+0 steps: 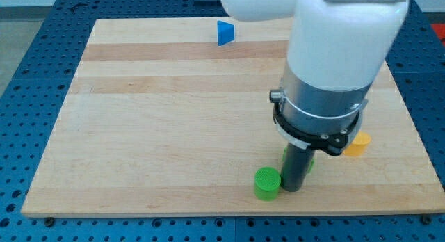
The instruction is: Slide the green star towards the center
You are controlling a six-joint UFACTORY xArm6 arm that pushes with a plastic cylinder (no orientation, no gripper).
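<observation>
my tip [291, 189], a plain rod that holds nothing, stands near the desk's bottom edge, just beside the green cylinder [267, 183], and the green star [306, 160] peeks out behind it, not yet close to the center.

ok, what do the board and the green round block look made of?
Board: looks like light wood, joined planks, judging by grain lines and lengthwise seams; smooth matte finish. Green round block: probably painted wood or plastic, uniform bright colour with no visible grain; can't tell which.
</observation>
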